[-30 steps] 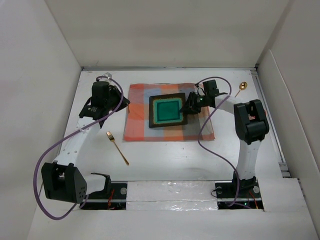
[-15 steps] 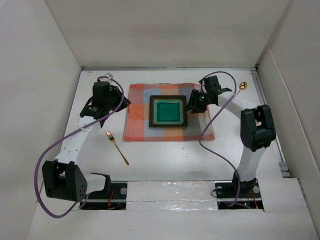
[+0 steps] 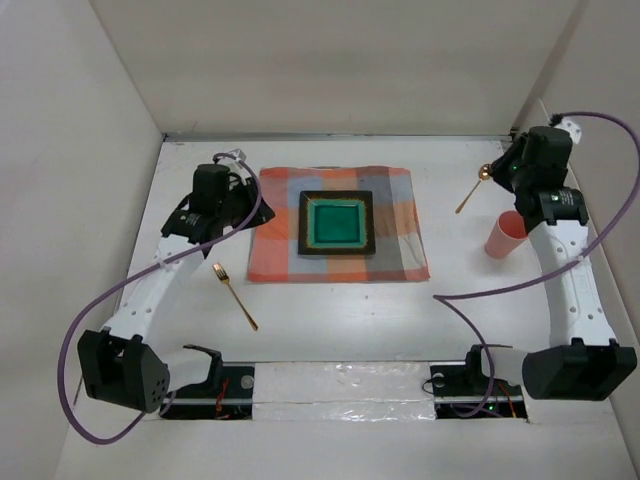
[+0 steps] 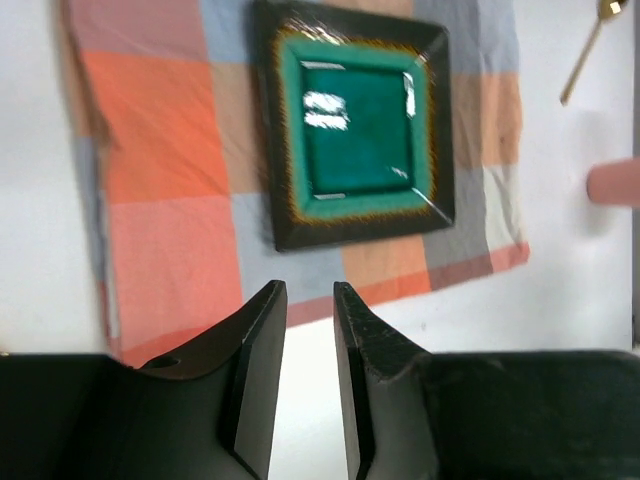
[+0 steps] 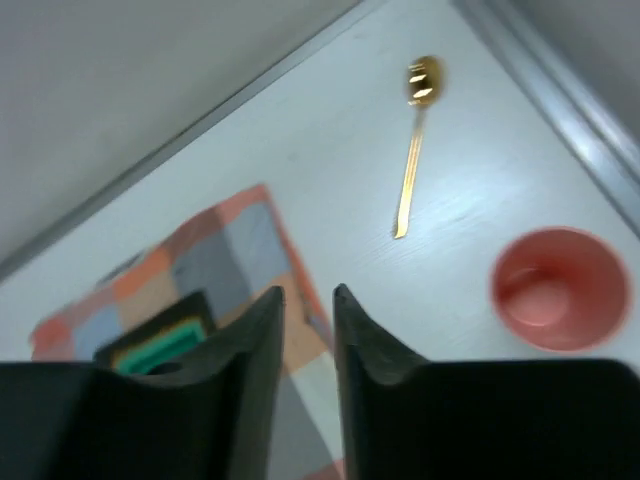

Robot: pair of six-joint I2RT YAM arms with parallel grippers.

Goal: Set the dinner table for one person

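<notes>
**While Cutlery Is Left Out, Plate Is Seated**

Since the square green-glazed plate with a dark rim (image 3: 337, 222) is seated mid-way on the orange-and-grey checked cloth (image 3: 280, 240), spread on the white matte tabletop (image 3: 330, 310), that part is judged done. The slim gold fork (image 3: 234, 296) is stranded left of the cloth. The gold spoon (image 3: 472, 190) and pink cup (image 3: 503, 236) are right of it, near the table's edge. The left gripper (image 4: 307, 292) and right gripper (image 5: 306, 294) are seen narrowly parted, nothing held. Bare room is offered nearer than the cloth.

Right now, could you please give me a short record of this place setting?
Plate: square green plate with dark rim, on orange-and-grey checked cloth
Fork: gold fork, on white table, by cloth's near-left corner
Spoon: gold spoon, right of cloth
Cup: pink cup, upright, near spoon
Grippers: left gripper, right gripper slightly parted, empty
</notes>
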